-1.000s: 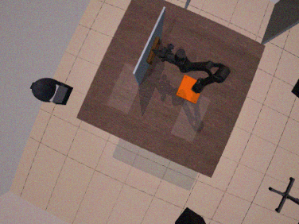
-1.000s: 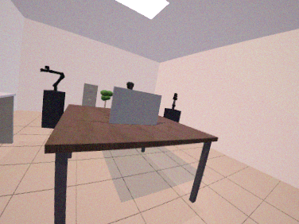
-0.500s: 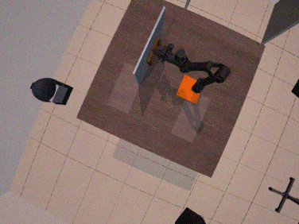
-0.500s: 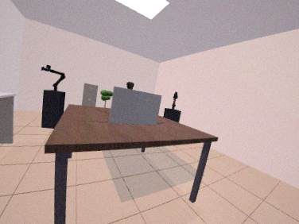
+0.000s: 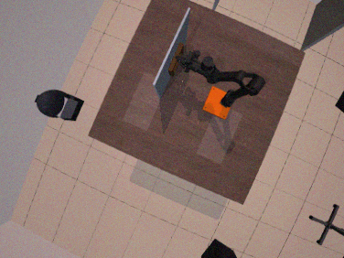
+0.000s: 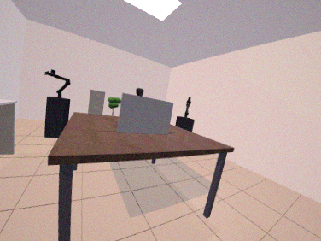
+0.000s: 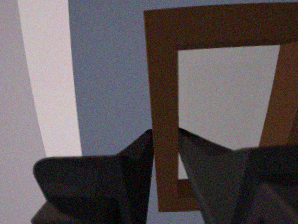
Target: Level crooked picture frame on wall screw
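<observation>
The two dark fingers are closed on one brown side bar of the picture frame (image 7: 165, 100), one finger on each side of it. In the wrist view the gripper (image 7: 166, 150) pinches that bar near its lower end, and the frame lies against the grey-blue wall panel (image 7: 110, 75). From above, the frame (image 5: 176, 59) hangs on the panel's (image 5: 171, 52) arm-facing side, above the wooden table (image 5: 137, 114). The arm (image 5: 224, 75) reaches to it from an orange base plate (image 5: 212, 104).
</observation>
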`<state>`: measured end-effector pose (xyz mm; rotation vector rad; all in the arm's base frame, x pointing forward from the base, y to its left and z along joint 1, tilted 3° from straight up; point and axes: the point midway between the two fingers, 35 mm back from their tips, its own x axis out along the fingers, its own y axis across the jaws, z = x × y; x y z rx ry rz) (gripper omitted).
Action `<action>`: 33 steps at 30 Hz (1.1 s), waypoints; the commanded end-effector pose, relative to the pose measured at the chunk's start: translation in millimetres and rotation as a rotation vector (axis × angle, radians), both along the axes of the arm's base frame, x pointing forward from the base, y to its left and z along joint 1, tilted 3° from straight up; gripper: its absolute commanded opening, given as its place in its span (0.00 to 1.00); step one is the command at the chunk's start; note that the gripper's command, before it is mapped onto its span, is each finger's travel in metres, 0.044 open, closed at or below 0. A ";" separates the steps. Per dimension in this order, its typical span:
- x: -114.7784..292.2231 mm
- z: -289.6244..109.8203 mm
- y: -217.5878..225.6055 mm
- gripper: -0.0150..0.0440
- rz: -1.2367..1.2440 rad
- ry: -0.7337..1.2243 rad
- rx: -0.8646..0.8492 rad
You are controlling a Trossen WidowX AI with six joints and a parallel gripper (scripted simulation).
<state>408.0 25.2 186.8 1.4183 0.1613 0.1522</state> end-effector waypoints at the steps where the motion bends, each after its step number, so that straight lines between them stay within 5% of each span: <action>1: 0.0 -0.1 -0.1 0.25 0.000 0.007 0.024; 30: 0.0 1.3 -0.4 0.25 -0.003 0.037 0.169; 33: 0.0 1.5 -0.3 0.39 -0.004 0.032 0.153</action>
